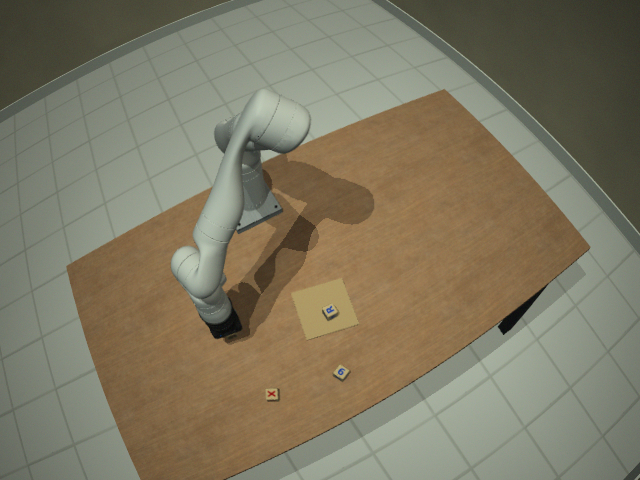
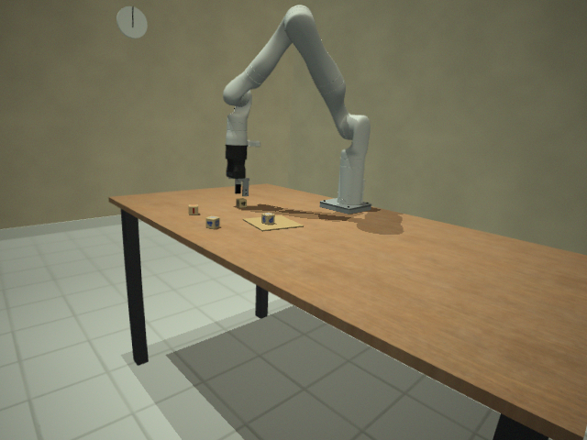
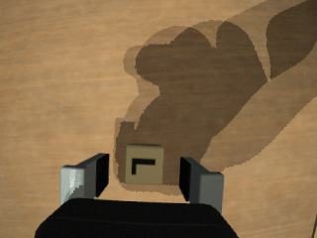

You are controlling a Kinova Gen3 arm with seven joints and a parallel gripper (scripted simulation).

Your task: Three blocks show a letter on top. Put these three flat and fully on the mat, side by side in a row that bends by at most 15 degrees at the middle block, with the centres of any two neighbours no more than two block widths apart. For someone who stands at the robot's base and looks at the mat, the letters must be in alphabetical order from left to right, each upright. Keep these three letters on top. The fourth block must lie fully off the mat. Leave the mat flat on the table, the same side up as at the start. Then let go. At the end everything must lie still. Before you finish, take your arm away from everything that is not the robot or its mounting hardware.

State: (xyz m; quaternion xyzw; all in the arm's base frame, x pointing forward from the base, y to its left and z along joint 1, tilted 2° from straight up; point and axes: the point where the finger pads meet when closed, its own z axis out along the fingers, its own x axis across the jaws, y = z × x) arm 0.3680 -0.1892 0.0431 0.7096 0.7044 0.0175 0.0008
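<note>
My gripper (image 3: pixel 144 171) (image 2: pixel 241 188) is open and empty. It hangs straight above a tan block with a black L (image 3: pixel 145 163) (image 2: pixel 241 203) that lies on the bare table left of the mat; the fingertips stand a little above it, one on each side. In the top view the wrist (image 1: pixel 223 322) hides this block. A block with a blue R (image 1: pixel 330 311) (image 2: pixel 268 218) lies on the tan mat (image 1: pixel 310 302) (image 2: pixel 286 224). A block with a red X (image 1: pixel 272 394) (image 2: pixel 193 209) and a block with a blue mark like a 6 or G (image 1: pixel 341 372) (image 2: pixel 213 222) lie off the mat near the table's front edge.
The arm's base (image 1: pixel 258 209) (image 2: pixel 345 204) is bolted to the wooden table (image 1: pixel 439 206) behind the mat. The arm's shadow falls across the L block. The mat's edge (image 3: pixel 313 234) shows at the lower right of the wrist view.
</note>
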